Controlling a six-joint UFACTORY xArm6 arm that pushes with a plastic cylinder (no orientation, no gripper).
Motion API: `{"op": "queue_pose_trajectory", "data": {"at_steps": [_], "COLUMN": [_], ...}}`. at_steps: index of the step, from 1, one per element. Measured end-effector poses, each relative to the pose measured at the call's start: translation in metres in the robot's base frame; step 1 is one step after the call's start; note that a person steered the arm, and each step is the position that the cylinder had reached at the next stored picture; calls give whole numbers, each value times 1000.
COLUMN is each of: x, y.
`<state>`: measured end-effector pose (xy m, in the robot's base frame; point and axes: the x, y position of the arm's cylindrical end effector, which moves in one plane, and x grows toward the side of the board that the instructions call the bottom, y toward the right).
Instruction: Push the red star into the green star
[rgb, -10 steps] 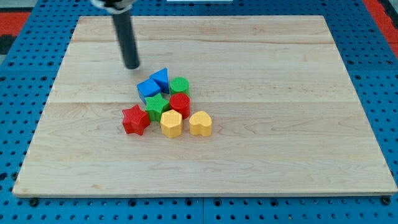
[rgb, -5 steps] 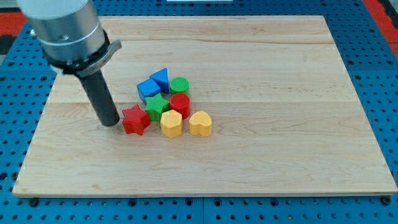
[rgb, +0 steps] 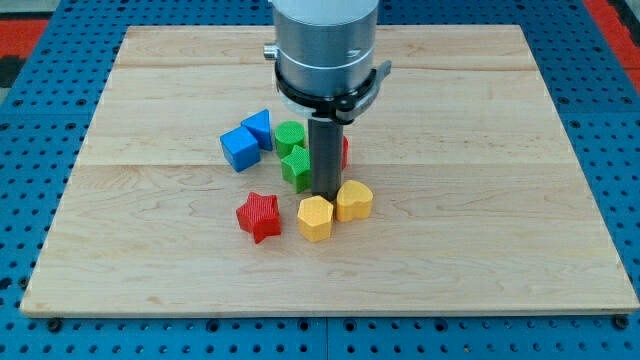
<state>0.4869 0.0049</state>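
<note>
Our tip (rgb: 326, 194) sits down on the counter (rgb: 480, 200), in the middle of the blocks. We have no end effector to open or close, only this dark rod. The tip is right next to the green star (rgb: 297, 166), on its right side, and just above the yellow hexagon (rgb: 315, 218) and the yellow heart (rgb: 354, 201). The red star (rgb: 259, 216) lies lower down, to the left of the yellow hexagon, apart from the green star. A green round block (rgb: 289, 136) and two blue blocks (rgb: 248, 140) sit up and to the left. Something red (rgb: 344, 151) peeks out behind the rod; we cannot tell its shape.
</note>
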Motion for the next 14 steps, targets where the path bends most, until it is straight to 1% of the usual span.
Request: {"op": "queue_pose_trajectory", "data": {"at_steps": [4, 5, 6, 7, 8, 9, 10, 11, 13, 14], "x": [1, 39, 58, 58, 66, 126, 132, 124, 124, 94], "y": [-90, -91, -91, -98, -121, -116, -95, -82, -94, -72]}}
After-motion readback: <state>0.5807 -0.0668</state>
